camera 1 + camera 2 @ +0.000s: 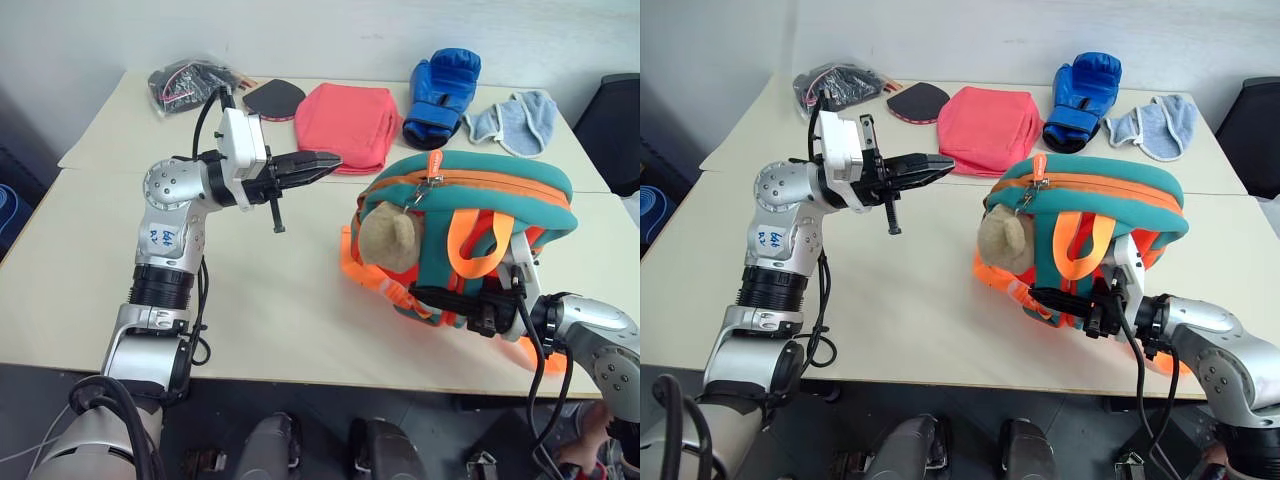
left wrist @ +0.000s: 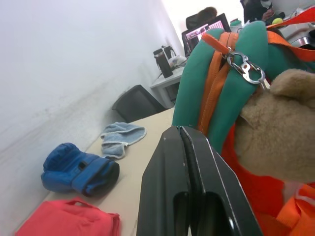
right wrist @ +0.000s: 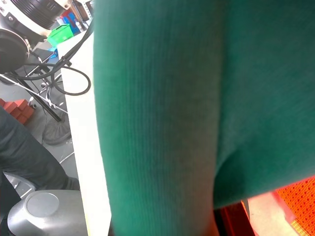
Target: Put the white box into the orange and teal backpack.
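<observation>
Left eye view: beige table (image 1: 280, 320) with the small domed orange backpack with teal trim (image 1: 500, 190) standing on its right part, zip edge uppermost.
Backpack details: tan plush bear (image 1: 388, 238) hangs on the side facing the left arm, from a silver clip (image 2: 248, 71) at the orange zip band; orange webbing loops (image 1: 470, 245) run down the near face.
White box: cannot be made out anywhere on the table or in either gripper; whether it sits inside the backpack cannot be told.
Left gripper (image 1: 318, 164): raised above the table, pointing level toward the backpack's top, a gap of bare table between them. Black fingers (image 2: 197, 182) pressed together, nothing between them.
Right gripper (image 1: 470, 305): low at the near side of the backpack, tight against the teal and orange straps. Fingers pinched narrow; they look to be among the webbing, but an actual hold on it cannot be confirmed. Right wrist view has teal fabric right up against the lens.
Far edge of table: flat red-pink fabric pouch (image 1: 348, 125) just behind the left gripper; blue boxing glove (image 1: 440, 95) to its right; pale blue cloth mitt (image 1: 515, 120) beyond that; black table-tennis paddle (image 1: 272, 97) and a clear bag of dark cables (image 1: 190, 85) to the left.
</observation>
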